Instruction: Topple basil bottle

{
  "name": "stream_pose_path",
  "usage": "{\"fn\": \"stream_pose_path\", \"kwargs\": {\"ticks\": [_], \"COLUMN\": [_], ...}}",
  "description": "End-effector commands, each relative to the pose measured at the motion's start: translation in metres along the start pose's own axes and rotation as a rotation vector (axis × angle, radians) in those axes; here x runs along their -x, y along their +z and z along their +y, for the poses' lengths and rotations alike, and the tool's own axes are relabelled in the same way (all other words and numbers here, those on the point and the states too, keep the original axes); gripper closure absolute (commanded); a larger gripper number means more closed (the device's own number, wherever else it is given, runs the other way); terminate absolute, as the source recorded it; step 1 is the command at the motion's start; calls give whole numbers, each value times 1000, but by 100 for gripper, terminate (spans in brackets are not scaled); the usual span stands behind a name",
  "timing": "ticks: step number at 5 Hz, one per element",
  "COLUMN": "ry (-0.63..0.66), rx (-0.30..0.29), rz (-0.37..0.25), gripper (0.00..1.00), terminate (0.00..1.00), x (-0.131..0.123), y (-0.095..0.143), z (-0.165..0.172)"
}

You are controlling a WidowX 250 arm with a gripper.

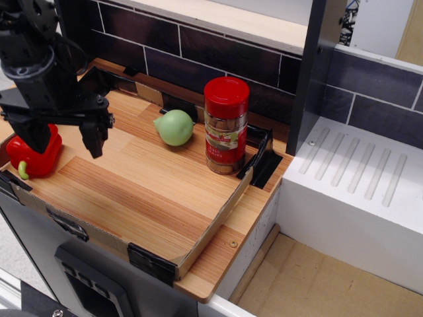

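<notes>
The basil bottle (225,125) stands upright at the back right of the wooden tray (145,191). It is a clear jar with a wide red cap, a red label and brownish contents. My black gripper (65,140) hangs over the tray's left side, far left of the bottle. It is open and empty. One finger (93,137) shows clearly; the other is in front of the red bell pepper (33,157).
A pale green onion (175,127) lies just left of the bottle. A black bracket (261,158) sits at the tray's right corner behind the bottle. A white ridged drainer (360,185) lies to the right. A dark tiled wall (198,53) runs behind.
</notes>
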State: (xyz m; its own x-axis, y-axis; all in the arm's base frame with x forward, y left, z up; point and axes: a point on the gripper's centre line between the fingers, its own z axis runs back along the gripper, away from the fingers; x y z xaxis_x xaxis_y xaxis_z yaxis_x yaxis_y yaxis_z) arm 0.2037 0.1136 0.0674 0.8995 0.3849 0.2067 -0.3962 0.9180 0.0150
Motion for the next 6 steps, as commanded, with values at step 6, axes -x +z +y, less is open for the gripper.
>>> {"fn": "stream_pose_path", "kwargs": {"ticks": [6], "ry": [-465], "rx": [5], "rz": [-13], "gripper": [0], "terminate": [0], "x": [-41], "y": [17], "z": [-127]}}
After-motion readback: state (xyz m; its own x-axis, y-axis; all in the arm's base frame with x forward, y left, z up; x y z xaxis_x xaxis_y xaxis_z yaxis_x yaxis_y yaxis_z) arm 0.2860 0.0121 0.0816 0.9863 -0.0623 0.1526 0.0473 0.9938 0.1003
